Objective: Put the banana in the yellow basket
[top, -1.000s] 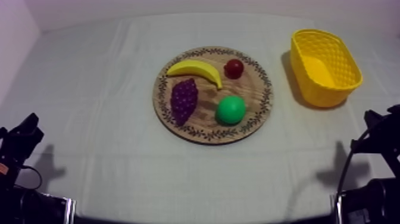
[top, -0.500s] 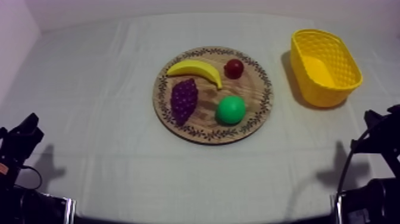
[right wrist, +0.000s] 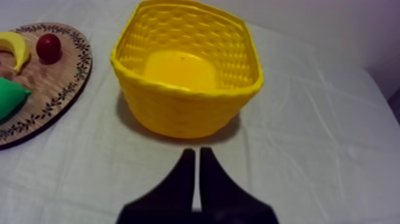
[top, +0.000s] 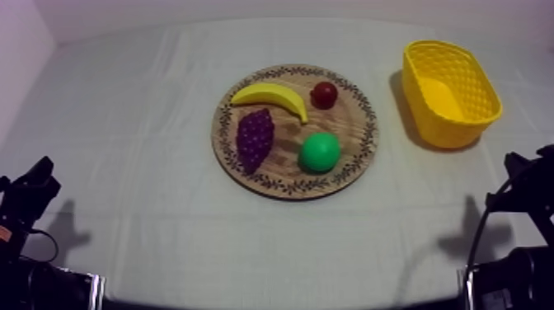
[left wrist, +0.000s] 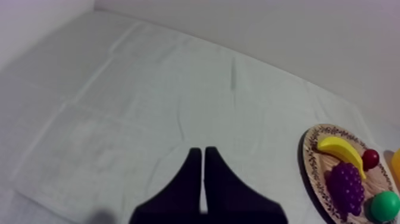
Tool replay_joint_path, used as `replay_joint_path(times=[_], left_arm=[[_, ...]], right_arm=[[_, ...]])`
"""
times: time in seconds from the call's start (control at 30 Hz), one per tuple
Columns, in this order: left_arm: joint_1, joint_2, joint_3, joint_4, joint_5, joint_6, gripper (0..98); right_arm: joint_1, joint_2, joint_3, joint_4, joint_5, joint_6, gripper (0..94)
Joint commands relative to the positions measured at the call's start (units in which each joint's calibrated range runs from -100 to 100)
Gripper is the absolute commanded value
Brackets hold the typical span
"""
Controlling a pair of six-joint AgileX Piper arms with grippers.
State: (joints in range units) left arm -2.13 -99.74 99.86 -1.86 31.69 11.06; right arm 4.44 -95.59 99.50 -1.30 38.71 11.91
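Observation:
The banana lies on the far left part of the round wooden board, next to a small red fruit. The yellow basket stands empty at the back right of the table. My left gripper is shut on nothing over bare cloth, well to the left of the board and its banana. My right gripper is shut on nothing just in front of the basket. Both arms are at the table's sides, left and right.
A bunch of purple grapes and a green pear share the board's near half. From the right wrist the red fruit and the pear show on the board beside the basket. Grey-white cloth lies between board and basket.

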Motion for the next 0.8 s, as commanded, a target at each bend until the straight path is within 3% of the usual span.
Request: replay_joint_path(times=[0.0,0.3,0.77], left_arm=[[0.00,-0.01,0.03,-0.02,0.00,0.01,0.1],[0.00,-0.01,0.03,-0.02,0.00,0.00,0.1],[0.00,-0.01,0.03,-0.02,0.00,0.00,0.1]], right_arm=[[-1.12,0.56,0.05,0.00,0.03,-2.96,0.6],[-1.91,11.44,-5.38,-2.60,-3.04,-0.30,0.5],[1.65,44.60,-44.34,-10.13,-0.74,6.64,0.5]])
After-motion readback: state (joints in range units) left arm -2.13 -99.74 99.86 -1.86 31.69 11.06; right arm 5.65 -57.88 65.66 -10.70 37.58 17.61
